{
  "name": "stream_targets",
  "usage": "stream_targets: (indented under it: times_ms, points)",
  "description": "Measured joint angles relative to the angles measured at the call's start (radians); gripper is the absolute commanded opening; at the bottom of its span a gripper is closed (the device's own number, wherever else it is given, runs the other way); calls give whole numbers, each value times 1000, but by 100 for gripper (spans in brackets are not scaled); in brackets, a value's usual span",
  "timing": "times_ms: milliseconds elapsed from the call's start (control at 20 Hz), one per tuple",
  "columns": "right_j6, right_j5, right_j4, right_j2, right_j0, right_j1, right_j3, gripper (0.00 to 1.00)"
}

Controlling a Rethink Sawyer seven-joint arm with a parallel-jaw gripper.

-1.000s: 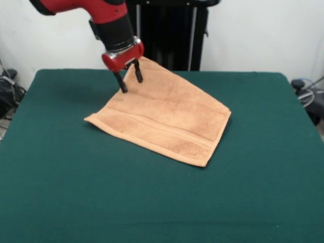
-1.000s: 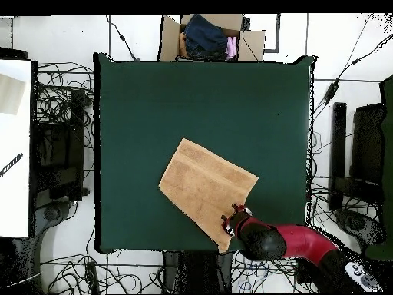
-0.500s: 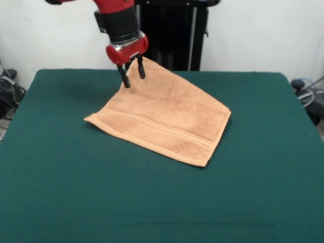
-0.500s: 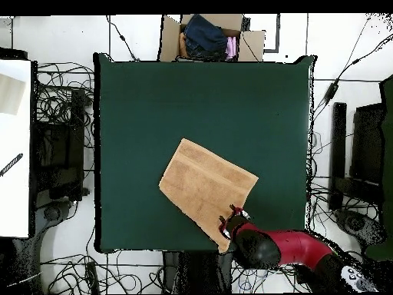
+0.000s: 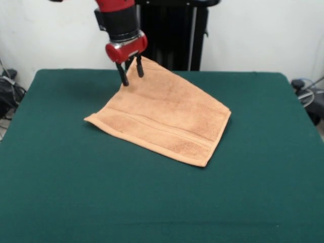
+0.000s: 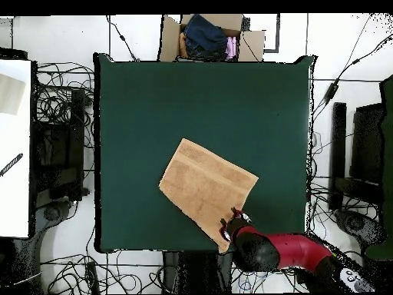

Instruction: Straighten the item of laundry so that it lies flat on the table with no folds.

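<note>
We see the gripper (image 5: 130,73) with jaws parted, holding nothing, above the towel's (image 5: 164,114) twelve o'clock corner, the towel lying spread mid-table (image 5: 61,192), slightly toward ten o'clock.

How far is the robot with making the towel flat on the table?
Mostly done, it seems: the towel lies spread on the table, with its far right part folded under. In hand: the gripper hangs above the towel's far corner, fingers open and holding nothing. Left: unfolding that far right part; that far corner may stand a bit raised, but I cannot tell.
</note>
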Motion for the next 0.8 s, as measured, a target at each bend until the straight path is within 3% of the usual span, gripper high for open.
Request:
stream_targets:
  times_ms: [800]
  points:
    - [0, -140, -9, -121, 131, -1, 0, 100]
